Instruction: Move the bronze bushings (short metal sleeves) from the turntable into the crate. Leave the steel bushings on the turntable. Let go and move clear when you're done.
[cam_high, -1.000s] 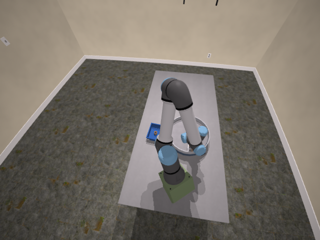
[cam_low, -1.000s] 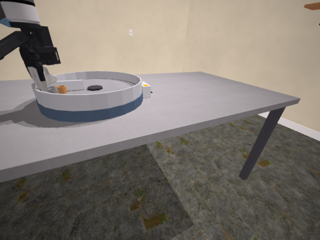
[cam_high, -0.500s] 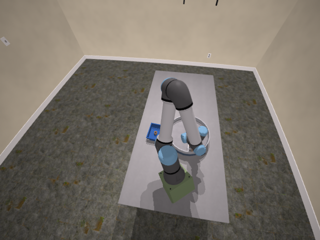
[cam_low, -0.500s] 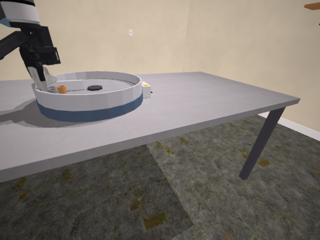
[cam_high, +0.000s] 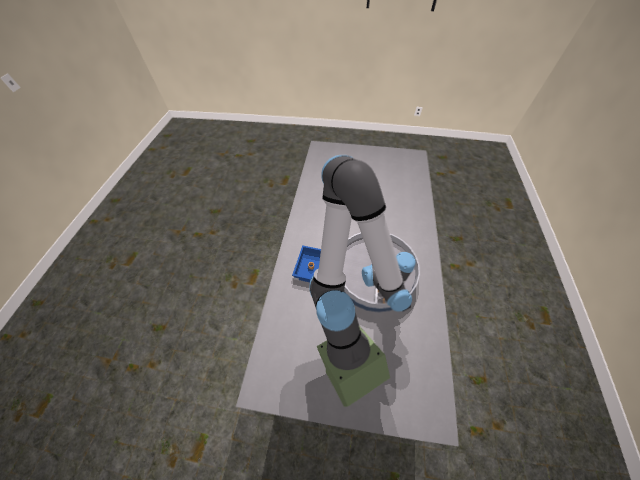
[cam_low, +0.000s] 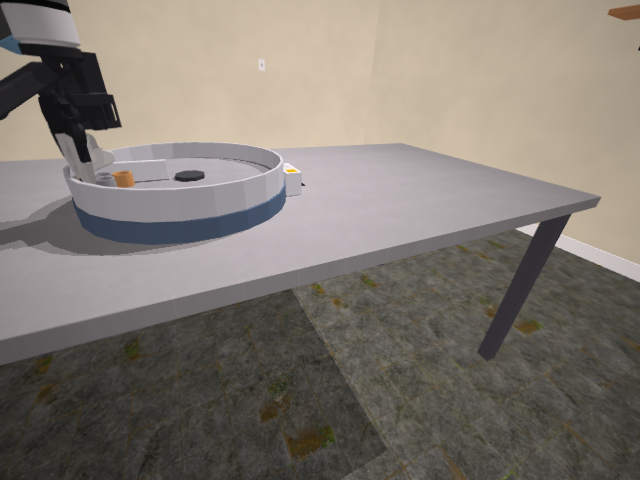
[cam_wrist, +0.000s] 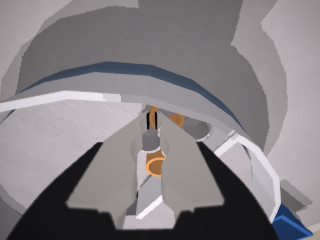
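Observation:
The round white-walled turntable (cam_high: 418, 271) (cam_low: 180, 204) (cam_wrist: 65, 95) holds bronze and steel bushings. My gripper (cam_low: 86, 178) (cam_wrist: 152, 112) is down inside its near wall, closed to a narrow gap. In the wrist view a thin strip of bronze shows between the black fingertip pads; it looks like the wall of a bronze bushing (cam_wrist: 177, 119) partly hidden by the right finger. A steel bushing (cam_wrist: 150, 141) and another bronze bushing (cam_wrist: 155, 167) show between the finger bodies. Another steel bushing (cam_wrist: 197, 129) stands to the right. The blue crate (cam_high: 311, 249) (cam_wrist: 294, 226) holds a bronze bushing (cam_high: 311, 263).
The turntable's raised wall curves close around the fingertips. A white divider (cam_low: 149, 169) stands inside it, and a black disc (cam_low: 189, 175) lies at its centre. A small white box (cam_low: 292, 181) is fixed outside the wall. The arm hides part of the crate and turntable in the top view.

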